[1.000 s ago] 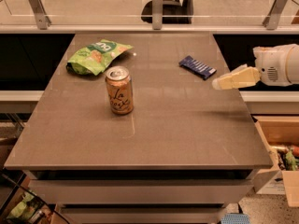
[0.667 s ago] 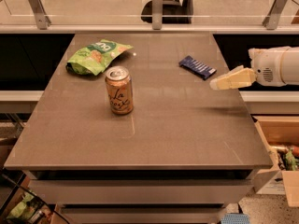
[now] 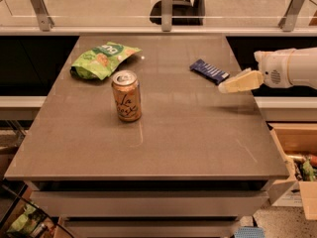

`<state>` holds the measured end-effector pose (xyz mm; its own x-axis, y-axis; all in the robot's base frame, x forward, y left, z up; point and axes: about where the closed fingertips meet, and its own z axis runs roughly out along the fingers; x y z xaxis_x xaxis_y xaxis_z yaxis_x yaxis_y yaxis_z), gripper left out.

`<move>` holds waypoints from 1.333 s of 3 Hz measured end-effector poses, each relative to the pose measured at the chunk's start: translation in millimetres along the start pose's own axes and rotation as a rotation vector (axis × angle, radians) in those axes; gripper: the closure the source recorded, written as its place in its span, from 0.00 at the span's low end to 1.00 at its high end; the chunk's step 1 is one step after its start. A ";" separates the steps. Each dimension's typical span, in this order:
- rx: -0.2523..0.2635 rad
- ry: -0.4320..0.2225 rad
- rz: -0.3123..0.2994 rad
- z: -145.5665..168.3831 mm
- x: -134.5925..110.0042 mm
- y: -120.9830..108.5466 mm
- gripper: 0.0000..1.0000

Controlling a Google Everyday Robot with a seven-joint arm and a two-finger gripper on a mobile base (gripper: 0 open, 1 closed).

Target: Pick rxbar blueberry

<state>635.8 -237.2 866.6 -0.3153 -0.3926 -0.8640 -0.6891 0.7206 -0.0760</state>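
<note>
Blue rxbar blueberry (image 3: 209, 71), claw (image 3: 225, 87) just beside

Single camera, raised before the near edge of the desk (image 3: 188, 133), looks down and forward at middle distance; the pincer (image 3: 225, 88) shows at frame right.

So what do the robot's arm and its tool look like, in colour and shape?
The arm is a smooth white rounded casing with a small round dotted grille near its end. The tool, at the right edge of the table near the bar, is cream-yellow and tapering. No cables or lettering show.
</note>
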 end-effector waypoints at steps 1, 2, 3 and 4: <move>-0.022 -0.003 0.001 14.3 0.4 -6.0 0.00; -0.032 -0.010 0.013 27.8 3.3 -11.2 0.00; -0.031 0.002 0.053 52.4 21.0 -7.2 0.00; -0.029 -0.008 0.050 59.8 16.7 -4.0 0.00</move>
<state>672.3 -212.4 822.7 -0.3445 -0.3522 -0.8702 -0.6913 0.7224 -0.0187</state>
